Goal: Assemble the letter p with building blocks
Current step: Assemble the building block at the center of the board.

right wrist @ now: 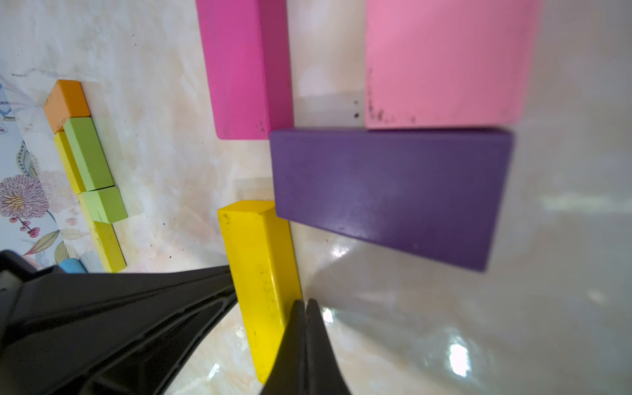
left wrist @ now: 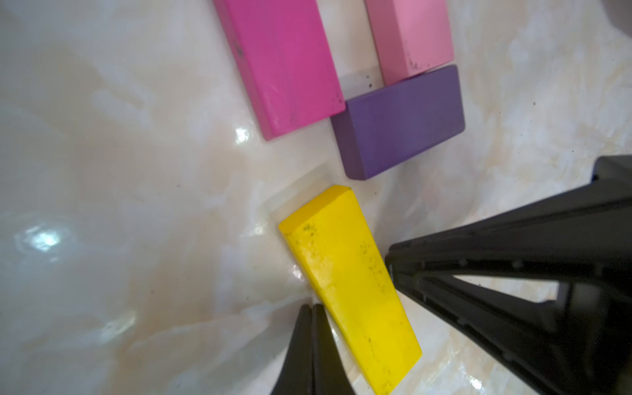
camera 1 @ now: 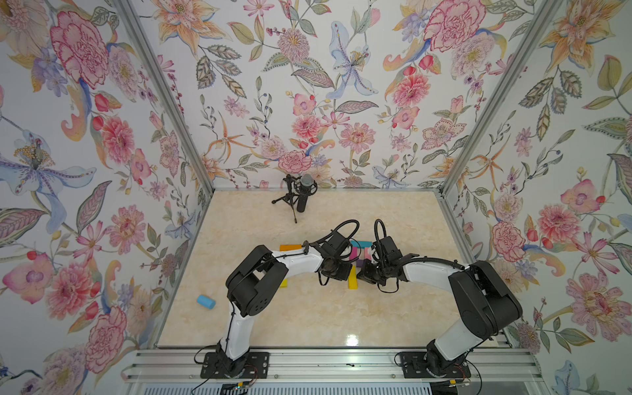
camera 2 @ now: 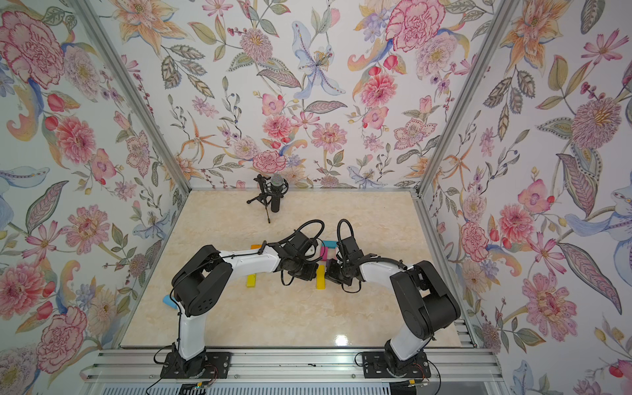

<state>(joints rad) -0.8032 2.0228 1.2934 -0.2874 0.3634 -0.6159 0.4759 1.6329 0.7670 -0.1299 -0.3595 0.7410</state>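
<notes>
- left arm (camera 1: 294, 262): glossy white link shells between bulky black joint housings, lower centre of frame.
- right arm (camera 1: 429, 271): same white-and-black build, lower right.
- thin black cables (camera 1: 349, 222) loop above each wrist.
- flat black base plates (camera 1: 258, 364).
- fingers (left wrist: 299, 355): matte black, tapering.

A black microphone (camera 1: 305, 191) stands on its tripod — flowered wall (camera 1: 307, 102) just behind it, marbled table (camera 1: 393, 212) beneath it.

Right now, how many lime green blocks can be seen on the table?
2. The longer lime green block lies next to the orange block. The shorter lime green block follows it end to end. Neither shows in the top views, so more may be hidden.
</notes>
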